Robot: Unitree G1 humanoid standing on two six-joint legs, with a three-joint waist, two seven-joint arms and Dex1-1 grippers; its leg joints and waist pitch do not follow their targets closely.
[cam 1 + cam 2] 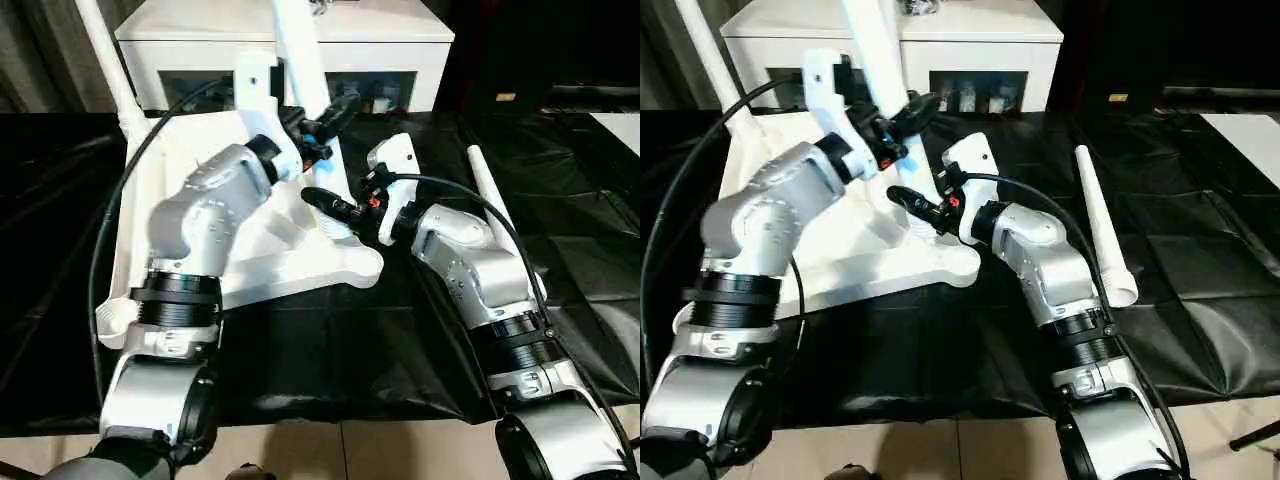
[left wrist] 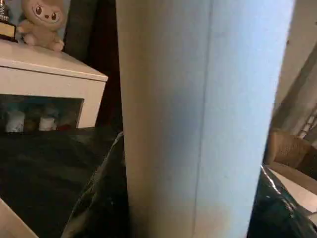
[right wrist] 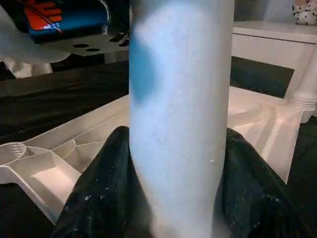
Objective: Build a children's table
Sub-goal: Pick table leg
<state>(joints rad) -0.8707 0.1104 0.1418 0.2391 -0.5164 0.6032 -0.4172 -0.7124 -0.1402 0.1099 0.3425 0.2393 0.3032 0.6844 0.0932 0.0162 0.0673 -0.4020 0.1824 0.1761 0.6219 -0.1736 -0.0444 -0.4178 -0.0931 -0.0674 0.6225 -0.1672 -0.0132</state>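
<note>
Here, in the left eye view, the children's table (image 1: 290,262) lies upside down on black sheeting, an upright leg (image 1: 303,62) rising from it, a loose leg (image 1: 1102,225) lying apart. Both wrist views show the left gripper (image 1: 322,127) and right gripper (image 1: 335,207) fingers (image 3: 94,198) clamped around that upright leg.

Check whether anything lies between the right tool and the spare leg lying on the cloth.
Nothing visible does. Beyond the right arm's own wrist, only bare black cloth separates the right tool from the spare leg. That tool is closed around the upright leg, as is the left tool, so it would probably have to let go first.
</note>
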